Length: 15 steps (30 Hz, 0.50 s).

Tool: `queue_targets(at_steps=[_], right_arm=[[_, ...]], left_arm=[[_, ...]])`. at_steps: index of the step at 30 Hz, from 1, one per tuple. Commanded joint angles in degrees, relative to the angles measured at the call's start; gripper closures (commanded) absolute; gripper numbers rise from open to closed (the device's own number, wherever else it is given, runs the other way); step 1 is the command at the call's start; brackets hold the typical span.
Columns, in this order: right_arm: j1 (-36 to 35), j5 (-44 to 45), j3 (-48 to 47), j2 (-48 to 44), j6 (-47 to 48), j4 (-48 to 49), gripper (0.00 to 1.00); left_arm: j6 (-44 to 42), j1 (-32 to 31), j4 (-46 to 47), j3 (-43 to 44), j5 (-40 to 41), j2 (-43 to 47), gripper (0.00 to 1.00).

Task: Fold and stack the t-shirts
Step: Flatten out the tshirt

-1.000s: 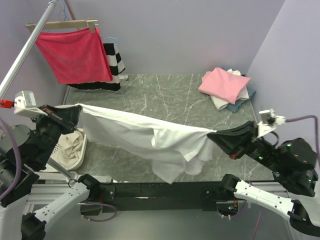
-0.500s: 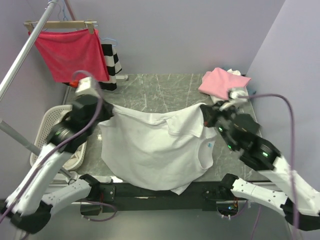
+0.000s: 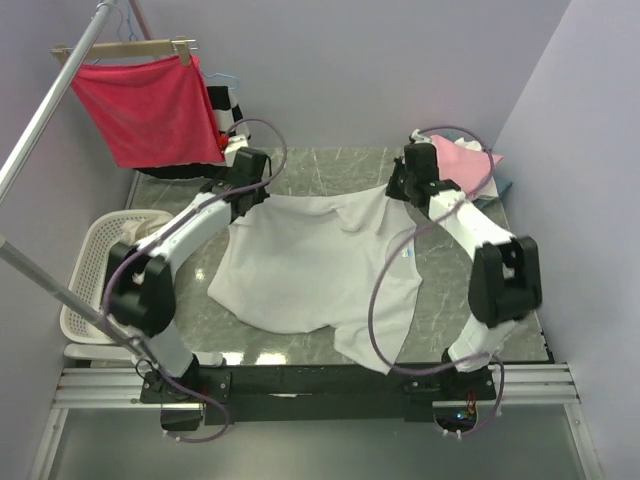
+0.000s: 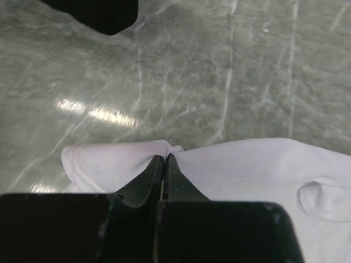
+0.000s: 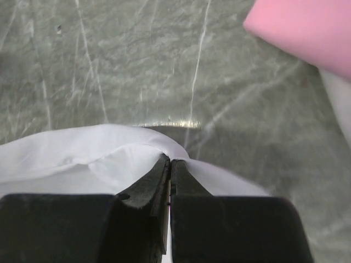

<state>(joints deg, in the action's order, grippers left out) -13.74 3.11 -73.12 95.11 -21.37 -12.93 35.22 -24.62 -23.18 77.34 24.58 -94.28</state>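
- Two arms reach out to the far half of the bench (image 3: 330,165) in the top view. The white t-shirt (image 3: 310,265) is spread out between them, mostly flat, and its near right corner ends up close to the front edge.
- Same view: the left hand (image 3: 247,200) has the shirt's far left corner and the right hand (image 3: 393,192) has the far right one. Both look clamped on the cloth.
- The pink t-shirt (image 3: 465,160) sits folded in the far right corner, just behind the right hand. A basket (image 3: 90,270) sits off the bench's left side. A red cloth (image 3: 150,110) on a wooden hanger (image 3: 125,47) hangs at far left, with a striped garment (image 3: 222,100) behind it.
- Left wrist view: the left hand (image 4: 165,159) is fully closed, fingers pressed together on a bunched fold of the white t-shirt (image 4: 247,164), which is held up above the bench (image 4: 219,71). There's a dark shape top left that I can't make out.
- Right wrist view: the right hand (image 5: 170,160) is pinched tight on a raised fold of the white t-shirt (image 5: 71,148). The pink t-shirt (image 5: 307,27) is near, up in the right corner, on the bench (image 5: 109,66).
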Motion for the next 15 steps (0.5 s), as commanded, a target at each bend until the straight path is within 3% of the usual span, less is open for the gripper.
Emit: queue_targets(at_steps=[1, 5, 6, 8, 10, 11, 12, 15], right_arm=[[2.2, -8.6, -11.9, 11.0, -1.2, 3.3, 1.00], [3.1, -12.1, -23.2, 21.0, -0.9, 1.2, 1.00], [3.4, -13.3, -26.9, 24.0, -0.8, 1.8, 0.85], [3.6, -13.5, -29.8, 25.8, -0.6, 2.2, 0.63], [4.2, -11.9, -31.6, 26.4, -0.7, 4.4, 0.46], [4.5, -11.4, -31.8, 26.1, -0.5, 5.1, 0.31], [4.6, -10.3, -31.7, 25.2, -0.4, 6.0, 0.26], [4.8, -6.6, -30.7, 22.5, 0.4, 5.1, 0.14]], left_arm=[[-2.6, 3.6, 7.6, 7.8, -4.8, -13.6, 0.99], [-4.3, 6.1, 8.8, 15.6, -7.0, -23.7, 0.99], [-4.9, 7.0, 10.9, 16.4, -7.3, -25.0, 0.98], [-5.2, 8.0, 12.8, 17.9, -6.7, -25.8, 0.80], [-6.6, 9.3, 20.3, 14.4, -5.1, -22.4, 0.62], [-7.0, 9.9, 22.4, 13.3, -4.3, -21.1, 0.51], [-7.7, 10.9, 22.7, 12.8, -2.7, -20.2, 0.34], [-8.8, 11.8, 21.3, 13.5, 0.9, -17.2, 0.25]])
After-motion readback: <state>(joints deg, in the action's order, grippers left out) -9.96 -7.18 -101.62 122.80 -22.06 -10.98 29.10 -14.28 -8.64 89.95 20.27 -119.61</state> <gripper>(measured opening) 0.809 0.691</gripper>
